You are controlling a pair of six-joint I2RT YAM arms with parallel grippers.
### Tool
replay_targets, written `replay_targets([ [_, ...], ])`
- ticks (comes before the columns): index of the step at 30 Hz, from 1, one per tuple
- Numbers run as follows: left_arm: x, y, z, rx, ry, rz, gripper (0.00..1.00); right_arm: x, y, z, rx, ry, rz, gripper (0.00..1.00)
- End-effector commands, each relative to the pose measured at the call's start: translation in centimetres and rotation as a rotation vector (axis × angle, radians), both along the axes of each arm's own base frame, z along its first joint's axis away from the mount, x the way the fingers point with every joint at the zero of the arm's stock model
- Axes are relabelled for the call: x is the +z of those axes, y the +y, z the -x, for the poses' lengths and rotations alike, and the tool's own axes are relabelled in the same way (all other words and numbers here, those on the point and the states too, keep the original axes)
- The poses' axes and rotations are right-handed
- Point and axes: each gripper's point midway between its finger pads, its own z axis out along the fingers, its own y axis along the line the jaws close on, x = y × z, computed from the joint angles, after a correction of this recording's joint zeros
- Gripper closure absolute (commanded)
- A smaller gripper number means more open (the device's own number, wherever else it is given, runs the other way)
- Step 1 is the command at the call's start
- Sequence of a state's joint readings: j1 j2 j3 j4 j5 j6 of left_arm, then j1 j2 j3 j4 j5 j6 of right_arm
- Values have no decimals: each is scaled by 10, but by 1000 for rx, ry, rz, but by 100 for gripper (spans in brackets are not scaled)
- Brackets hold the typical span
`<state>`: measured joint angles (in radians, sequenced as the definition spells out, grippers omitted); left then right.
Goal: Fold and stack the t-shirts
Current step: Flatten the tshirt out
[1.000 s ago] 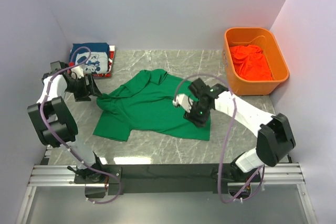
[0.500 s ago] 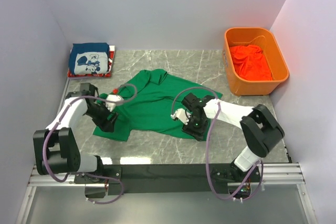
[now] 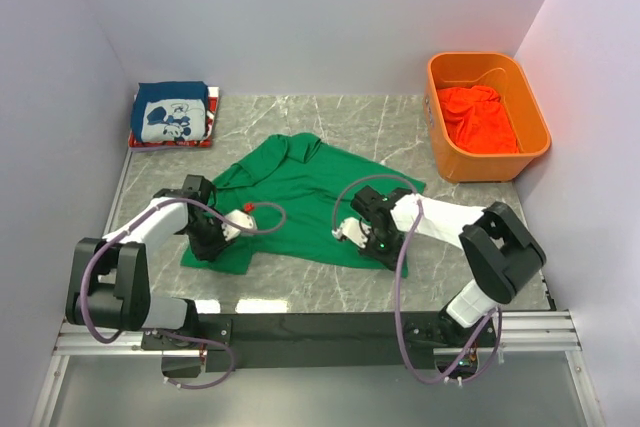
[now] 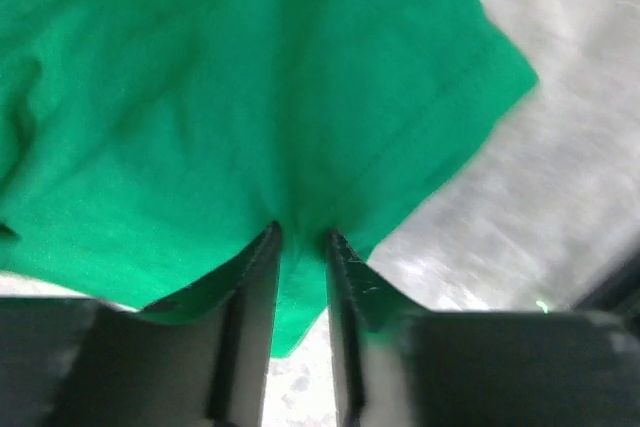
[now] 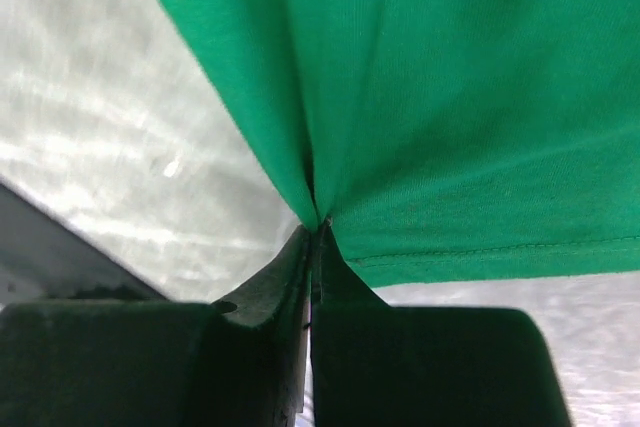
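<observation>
While left gripper (image 4: pixel 300 237) closes on and right gripper (image 5: pixel 315 225) pinches the near hem of the green t-shirt (image 3: pixel 300 187), fold step looks underway; next needs an even lift toward the far side.

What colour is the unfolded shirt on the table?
The shirt is plain green, clearest in the top external view.

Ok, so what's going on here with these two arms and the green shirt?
Both arms are working on the bright green cloth t-shirt spread on the grey marble table. The left gripper is closing on its near left edge, and the right gripper pinches its near right edge. A folded dark blue printed tee sits at the far left corner, and an orange-red tee lies in the orange plastic bin.
</observation>
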<state>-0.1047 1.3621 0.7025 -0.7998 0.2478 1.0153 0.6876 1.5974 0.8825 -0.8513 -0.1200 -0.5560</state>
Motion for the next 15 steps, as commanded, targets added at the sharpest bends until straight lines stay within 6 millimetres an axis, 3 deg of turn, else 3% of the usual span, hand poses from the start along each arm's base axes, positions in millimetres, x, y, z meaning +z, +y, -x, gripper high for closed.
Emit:
replay_targets([
  [1, 19, -16, 33, -178, 114, 68, 75, 13, -18, 27, 50, 63, 20, 100],
  [6, 59, -55, 56, -442, 142, 149, 88, 12, -33, 39, 97, 88, 46, 100],
  [11, 96, -99, 90, -698, 164, 213, 92, 13, -54, 40, 171, 56, 100, 100],
  [15, 118, -123, 98, -796, 106, 238, 93, 20, -70, 38, 251, 23, 146, 100],
])
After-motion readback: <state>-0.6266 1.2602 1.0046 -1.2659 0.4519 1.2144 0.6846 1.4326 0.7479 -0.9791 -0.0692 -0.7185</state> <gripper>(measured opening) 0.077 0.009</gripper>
